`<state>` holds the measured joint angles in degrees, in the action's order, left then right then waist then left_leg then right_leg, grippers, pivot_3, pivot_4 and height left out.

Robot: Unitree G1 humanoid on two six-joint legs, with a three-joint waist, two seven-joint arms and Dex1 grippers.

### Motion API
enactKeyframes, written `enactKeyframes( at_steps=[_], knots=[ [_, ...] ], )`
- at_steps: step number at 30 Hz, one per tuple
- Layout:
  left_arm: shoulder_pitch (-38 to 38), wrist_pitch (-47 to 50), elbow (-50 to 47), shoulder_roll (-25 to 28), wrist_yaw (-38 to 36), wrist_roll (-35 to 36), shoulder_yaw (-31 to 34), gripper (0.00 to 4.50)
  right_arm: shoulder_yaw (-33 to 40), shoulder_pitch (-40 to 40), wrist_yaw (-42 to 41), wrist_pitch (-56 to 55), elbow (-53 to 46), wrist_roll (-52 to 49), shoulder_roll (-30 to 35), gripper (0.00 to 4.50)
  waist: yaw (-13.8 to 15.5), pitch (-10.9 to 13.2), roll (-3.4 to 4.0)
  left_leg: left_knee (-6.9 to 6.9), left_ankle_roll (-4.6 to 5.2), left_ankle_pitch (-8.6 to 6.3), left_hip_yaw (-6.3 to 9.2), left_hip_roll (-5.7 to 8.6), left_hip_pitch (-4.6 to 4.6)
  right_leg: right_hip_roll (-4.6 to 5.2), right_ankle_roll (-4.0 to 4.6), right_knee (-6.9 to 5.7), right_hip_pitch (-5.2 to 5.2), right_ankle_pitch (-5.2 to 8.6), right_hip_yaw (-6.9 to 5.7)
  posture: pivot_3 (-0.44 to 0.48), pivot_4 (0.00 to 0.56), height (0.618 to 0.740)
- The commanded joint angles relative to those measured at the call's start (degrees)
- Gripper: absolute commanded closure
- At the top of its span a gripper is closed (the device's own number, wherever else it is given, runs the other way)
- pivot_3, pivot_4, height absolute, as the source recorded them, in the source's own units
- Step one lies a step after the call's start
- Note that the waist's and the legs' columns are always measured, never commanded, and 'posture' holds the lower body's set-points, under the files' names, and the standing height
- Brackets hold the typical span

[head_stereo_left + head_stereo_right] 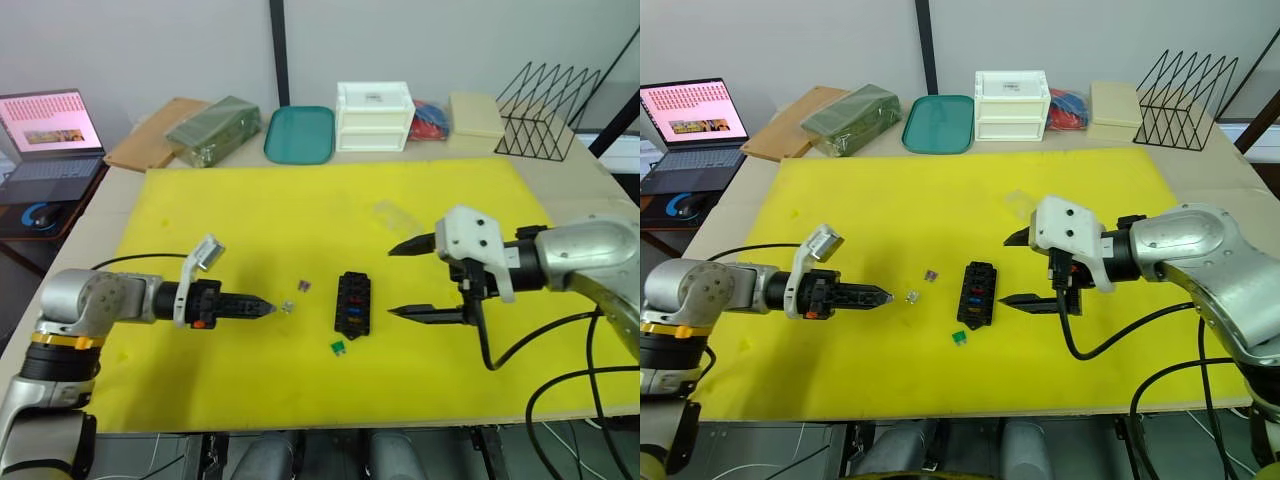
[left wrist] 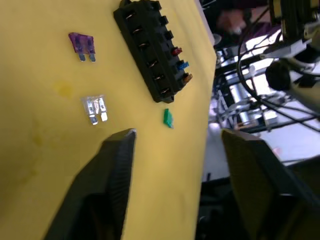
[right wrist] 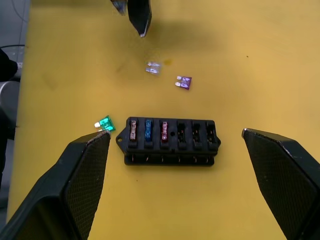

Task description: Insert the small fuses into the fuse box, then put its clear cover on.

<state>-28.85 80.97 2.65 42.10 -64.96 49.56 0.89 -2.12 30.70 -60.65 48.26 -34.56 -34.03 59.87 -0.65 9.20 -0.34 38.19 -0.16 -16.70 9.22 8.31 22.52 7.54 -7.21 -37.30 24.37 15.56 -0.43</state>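
Observation:
The black fuse box (image 1: 353,303) lies mid-mat, with an orange, a blue and a red fuse seated in one row (image 3: 148,130). Three small fuses lie loose: purple (image 1: 303,288), grey (image 1: 287,306) and green (image 1: 338,347). My left gripper (image 1: 268,308) is open and empty, low over the mat, its tips just left of the grey fuse (image 2: 95,107). My right gripper (image 1: 392,282) hangs wide open and empty just right of the box; in the right wrist view the box (image 3: 170,140) sits between its fingers (image 3: 87,170). A faint clear cover (image 1: 385,211) lies farther back.
The yellow mat (image 1: 200,200) covers the table. Along the back stand a white drawer unit (image 1: 375,116), a teal tray (image 1: 300,134), a green package (image 1: 213,128) and a wire rack (image 1: 545,98). A laptop (image 1: 50,135) sits far left.

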Motion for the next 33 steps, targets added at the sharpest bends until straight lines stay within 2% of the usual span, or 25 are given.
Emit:
enactKeyframes(
  at_steps=[1, 10, 16, 33],
  knots=[
    [-1.5, 2.1, 1.3, -0.8, 2.1, 0.8, 0.8, 1.60, -0.4, 1.4, 1.0, -0.1, -1.6, 0.2, -0.2, 0.00, 0.0, 0.0, 0.00, 0.00, 0.00, 0.00, -0.01, 0.00, 0.00, 0.00, 0.00, 0.00, 0.00, 0.00, 0.01, 0.000, 0.150, 0.740],
    [-2.3, 1.4, 4.0, -4.2, 6.5, -0.7, 0.2, 1.60, -1.8, 2.2, 1.9, -0.2, -1.5, 0.8, -0.1, 0.00, 0.1, 0.0, 0.00, 0.02, 0.00, 0.00, -0.01, 0.01, 0.00, 0.01, 0.00, -0.01, 0.00, 0.00, 0.02, 0.000, 0.150, 0.740],
    [-2.6, -0.9, 4.9, -6.3, 6.9, -1.9, -1.2, 1.60, -3.4, 3.3, 2.0, -0.8, -1.3, 2.6, 0.1, 0.00, 0.1, 0.0, 0.00, 0.02, 0.00, 0.00, -0.02, 0.01, 0.00, 0.01, 0.00, -0.01, 0.00, 0.00, 0.02, 0.000, 0.150, 0.740],
    [-2.2, -1.5, 3.8, -1.5, 4.1, -1.5, -1.7, 1.60, -3.3, 3.2, 2.8, 0.1, -1.9, 2.6, -0.2, 0.00, 0.1, 0.0, 0.00, 0.02, 0.00, 0.00, -0.02, 0.01, 0.00, 0.02, 0.00, -0.02, 0.00, 0.00, 0.03, 0.000, 0.150, 0.740]
  ],
)
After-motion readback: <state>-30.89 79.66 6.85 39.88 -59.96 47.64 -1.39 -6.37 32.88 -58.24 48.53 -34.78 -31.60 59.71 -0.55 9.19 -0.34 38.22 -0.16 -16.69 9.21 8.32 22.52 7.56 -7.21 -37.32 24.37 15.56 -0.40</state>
